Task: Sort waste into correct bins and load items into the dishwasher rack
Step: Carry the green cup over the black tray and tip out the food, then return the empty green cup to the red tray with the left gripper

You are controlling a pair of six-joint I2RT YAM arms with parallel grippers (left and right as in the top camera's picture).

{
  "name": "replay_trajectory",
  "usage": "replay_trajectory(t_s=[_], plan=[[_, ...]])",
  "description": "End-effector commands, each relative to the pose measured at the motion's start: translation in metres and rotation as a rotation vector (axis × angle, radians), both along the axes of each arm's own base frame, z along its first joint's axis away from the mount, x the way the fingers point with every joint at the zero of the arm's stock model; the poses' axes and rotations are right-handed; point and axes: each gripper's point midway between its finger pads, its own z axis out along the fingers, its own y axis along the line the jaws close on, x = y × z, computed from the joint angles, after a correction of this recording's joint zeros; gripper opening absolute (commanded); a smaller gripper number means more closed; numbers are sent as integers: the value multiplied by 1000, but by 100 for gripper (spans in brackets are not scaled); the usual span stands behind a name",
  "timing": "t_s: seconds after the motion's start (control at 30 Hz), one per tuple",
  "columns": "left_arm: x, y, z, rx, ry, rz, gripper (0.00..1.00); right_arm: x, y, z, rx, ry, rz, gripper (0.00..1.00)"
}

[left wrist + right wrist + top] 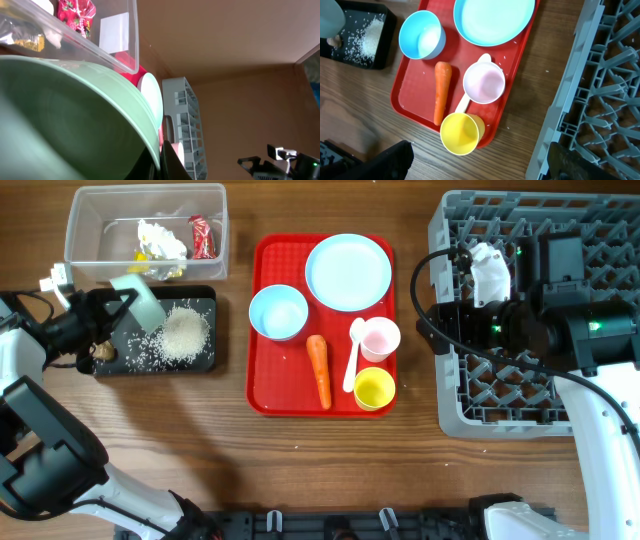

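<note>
The left arm reaches in from the left edge of the bench, its forearm lying low and pointing right. The left gripper (112,308) is clamped on the rim of a pale bowl (138,293), which it holds tipped on its side above the far left corner of the black tray (205,362). In the left wrist view the bowl's inside fills the lower left of the frame, with the wall of the clear tub (117,55) just beyond it.

Loose rice (184,334) lies heaped in the black tray, and a small brown lump (103,352) sits at the tray's left end. The clear tub, just beyond the black tray, holds white tissue (160,238), a yellow wrapper (143,255) and a red wrapper (202,236).

The right arm stretches leftward over the dishwasher rack (500,395), its wrist above the rack's left edge. The right gripper (480,157) has its fingers (395,160) wide apart, with nothing between them.

On the red tray (290,395) at the centre are the plate (348,272), blue bowl (278,312), carrot (318,370), white spoon (352,360), pink cup (380,338) and yellow cup (374,388).
</note>
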Motion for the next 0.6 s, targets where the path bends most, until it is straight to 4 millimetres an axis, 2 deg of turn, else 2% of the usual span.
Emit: replay_trajectory(t_s=[0.0, 0.07, 0.17, 0.23, 0.33, 0.4, 0.57], plan=[[3, 2, 7, 0, -58, -13, 4, 2, 0, -6, -7, 19, -7, 89], [5, -3, 14, 11, -73, -27, 4, 2, 0, -6, -7, 18, -7, 89], [7, -22, 35, 59, -129, -70, 4, 2, 0, -6, -7, 18, -7, 88], [7, -37, 47, 122, -153, -96, 4, 2, 0, -6, -6, 20, -9, 88], [5, -75, 59, 289, -131, -135, 4, 2, 0, -6, -4, 21, -13, 88], [-2, -102, 57, 410, -81, -166, 4, 2, 0, -6, -3, 22, -14, 88], [-33, -169, 31, 703, 50, -304, 4, 2, 0, -5, -3, 19, -13, 89]])
